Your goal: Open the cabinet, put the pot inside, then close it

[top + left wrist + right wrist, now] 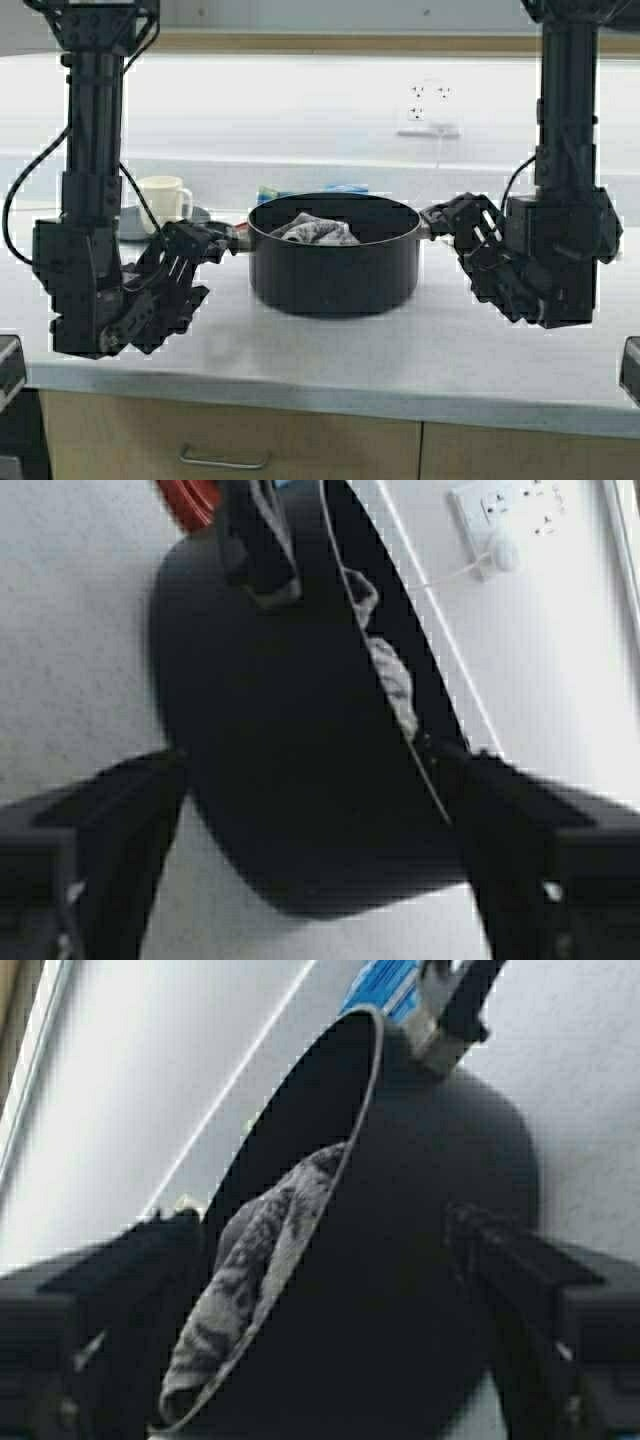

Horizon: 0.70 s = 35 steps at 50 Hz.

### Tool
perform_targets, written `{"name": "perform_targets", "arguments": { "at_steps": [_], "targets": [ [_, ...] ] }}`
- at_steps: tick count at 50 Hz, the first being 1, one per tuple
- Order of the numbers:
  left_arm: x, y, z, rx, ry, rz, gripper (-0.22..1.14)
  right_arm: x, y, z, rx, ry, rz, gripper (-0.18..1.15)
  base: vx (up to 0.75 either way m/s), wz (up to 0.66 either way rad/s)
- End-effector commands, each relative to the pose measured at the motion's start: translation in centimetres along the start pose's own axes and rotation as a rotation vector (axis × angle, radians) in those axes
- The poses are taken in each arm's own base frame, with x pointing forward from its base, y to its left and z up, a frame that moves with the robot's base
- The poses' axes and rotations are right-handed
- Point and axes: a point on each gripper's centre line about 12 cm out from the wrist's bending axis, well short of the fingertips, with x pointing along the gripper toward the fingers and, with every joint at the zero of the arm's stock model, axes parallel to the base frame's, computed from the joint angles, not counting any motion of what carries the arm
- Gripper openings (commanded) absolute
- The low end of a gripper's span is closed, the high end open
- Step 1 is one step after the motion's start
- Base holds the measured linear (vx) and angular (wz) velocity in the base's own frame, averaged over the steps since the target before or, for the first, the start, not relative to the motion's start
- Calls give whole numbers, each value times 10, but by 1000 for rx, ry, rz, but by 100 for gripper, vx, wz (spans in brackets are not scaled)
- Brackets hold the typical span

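Observation:
The matte-black pot (pixel 335 270) stands on the pale counter (pixel 330 360) with a grey cloth (pixel 315 230) inside it. My left gripper (pixel 228 240) is at the pot's left side, at rim height. In the left wrist view that gripper (pixel 320 755) is open, its fingers (pixel 110 810) spread wide on either side of the pot wall (pixel 290 760). My right gripper (pixel 437 215) mirrors it at the pot's right side. That gripper (pixel 325 1215) is open too, straddling the pot (pixel 400 1290). Both side handles are visible. The cabinet is in view.
A cream mug (pixel 165 200) stands behind my left arm on a dark saucer. A blue and green item (pixel 345 188) lies behind the pot. A wall socket (pixel 430 100) with a cord is on the back wall. A floor unit with a bar handle (pixel 225 460) is below the counter.

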Motion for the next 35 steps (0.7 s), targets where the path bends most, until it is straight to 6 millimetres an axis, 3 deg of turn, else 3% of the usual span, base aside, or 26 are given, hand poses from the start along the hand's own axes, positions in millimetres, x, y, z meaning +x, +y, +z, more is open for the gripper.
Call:
{"name": "perform_targets", "arguments": {
  "at_steps": [1, 9, 18, 35],
  "targets": [
    [20, 3, 14, -37, -75, -39, 103, 24, -15, 9, 68, -45, 48, 104, 0, 0],
    [38, 16, 37, -73, -155, -60, 103, 56, -38, 27, 170, -74, 125, 104, 0, 0],
    [62, 25, 45, -95, -104, -111, 103, 78, -49, 44, 197, -64, 213, 104, 0, 0],
    [85, 37, 50, -92, -108, -98, 103, 116, -57, 37, 240, -23, 288, 104, 1, 0]
  ]
}}
